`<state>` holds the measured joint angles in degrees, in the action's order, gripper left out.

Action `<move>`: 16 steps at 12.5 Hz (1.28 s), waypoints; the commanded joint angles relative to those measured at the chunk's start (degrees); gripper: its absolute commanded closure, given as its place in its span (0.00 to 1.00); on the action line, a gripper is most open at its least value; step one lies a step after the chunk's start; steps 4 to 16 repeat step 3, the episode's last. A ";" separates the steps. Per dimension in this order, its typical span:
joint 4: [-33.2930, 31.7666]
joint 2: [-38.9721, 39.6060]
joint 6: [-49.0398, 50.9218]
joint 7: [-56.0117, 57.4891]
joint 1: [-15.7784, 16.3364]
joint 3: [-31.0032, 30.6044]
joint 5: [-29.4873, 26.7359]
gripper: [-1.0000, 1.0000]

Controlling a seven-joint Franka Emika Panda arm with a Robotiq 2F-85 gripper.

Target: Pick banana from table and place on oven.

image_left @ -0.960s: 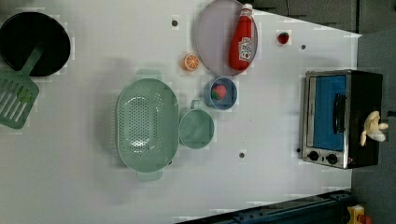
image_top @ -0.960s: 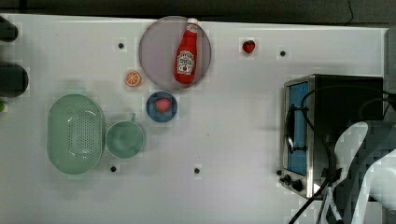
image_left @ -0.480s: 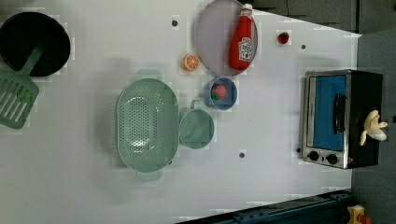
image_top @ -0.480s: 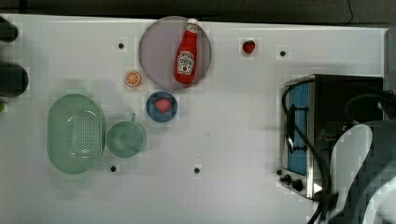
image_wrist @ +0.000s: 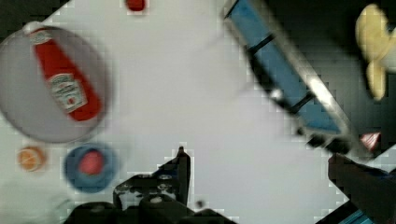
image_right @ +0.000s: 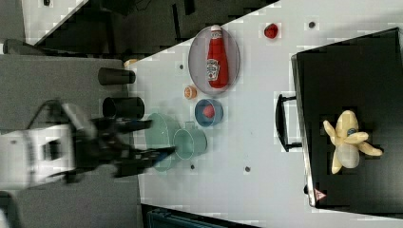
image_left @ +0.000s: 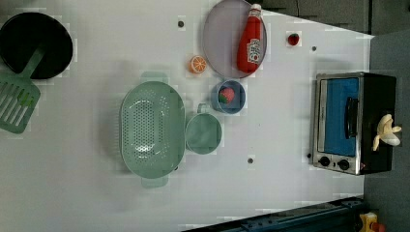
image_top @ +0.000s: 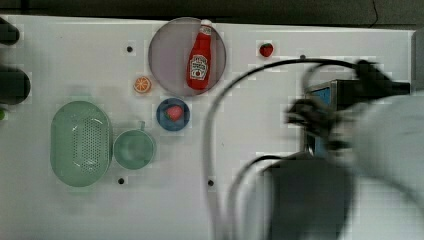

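White table [image_left: 290, 159] with a few dark holes, oven [image_left: 355, 123] at the left view's right edge. Banana [image_right: 349, 141] sits on the oven's black top, peel splayed out; also seen in the left view [image_left: 387, 135] and wrist view [image_wrist: 376, 44].

Gripper [image_right: 142, 142] reaches in over the table's edge in the right view, well apart from banana and oven. Fingers [image_right: 157, 154] spread wide, nothing between them. Both fingers show in the wrist view over bare table, with the blue bowl [image_wrist: 91, 167] near one and the oven farther off.

Arm [image_top: 370, 150] is smeared in the top view and covers most of the oven there, so probably mid-swing, can't say more.

Others, all well clear of the fingers:
- ketchup bottle [image_left: 250, 41] lying on grey plate [image_left: 217, 38]
- orange slice [image_left: 197, 64] just beside the plate
- strawberry [image_left: 293, 39] near the table's far edge
- green colander [image_left: 152, 128] touching green cup [image_left: 203, 134]
- black pan [image_left: 34, 43] and green spatula [image_left: 17, 104] at the left view's left
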<state>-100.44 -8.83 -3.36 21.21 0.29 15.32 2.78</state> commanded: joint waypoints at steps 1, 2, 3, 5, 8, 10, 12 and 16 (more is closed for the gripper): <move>-2.07 -3.75 3.97 -22.83 1.53 -5.98 0.12 0.00; -3.11 -4.68 4.30 -27.20 1.54 -6.96 0.09 0.00; -3.74 -5.54 4.39 -28.72 1.54 -7.74 0.09 0.00; -3.74 -5.54 4.39 -28.72 1.54 -7.74 0.09 0.00; -3.74 -5.54 4.39 -28.72 1.54 -7.74 0.09 0.00; -3.74 -5.54 4.39 -28.72 1.54 -7.74 0.09 0.00; -3.74 -5.54 4.39 -28.72 1.54 -7.74 0.09 0.00; -3.74 -5.54 4.39 -28.72 1.54 -7.74 0.09 0.00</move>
